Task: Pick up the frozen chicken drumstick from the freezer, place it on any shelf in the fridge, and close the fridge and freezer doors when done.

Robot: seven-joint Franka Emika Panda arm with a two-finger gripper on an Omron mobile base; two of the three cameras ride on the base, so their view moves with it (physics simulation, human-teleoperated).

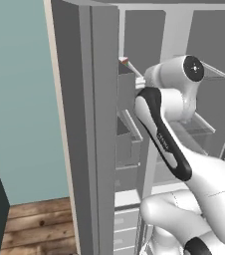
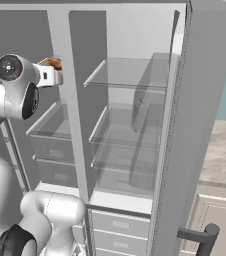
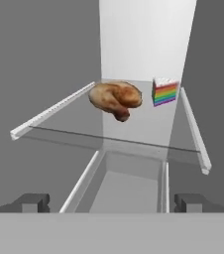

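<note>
2 fingertips (image 3: 32, 202) spread wide; drumstick (image 3: 115, 98) ahead, striped cube (image 3: 165, 91) just beside it, so a crooked reach could knock that cube.

In the right base view the frozen chicken drumstick (image 2: 51, 63) shows as a small brown sliver behind the arm's wrist. The rainbow-striped cube (image 1: 124, 61) peeks past the freezer door's (image 1: 84, 124) edge, perhaps half hidden. The fridge door (image 2: 205, 120) runs off the frame's top.
</note>
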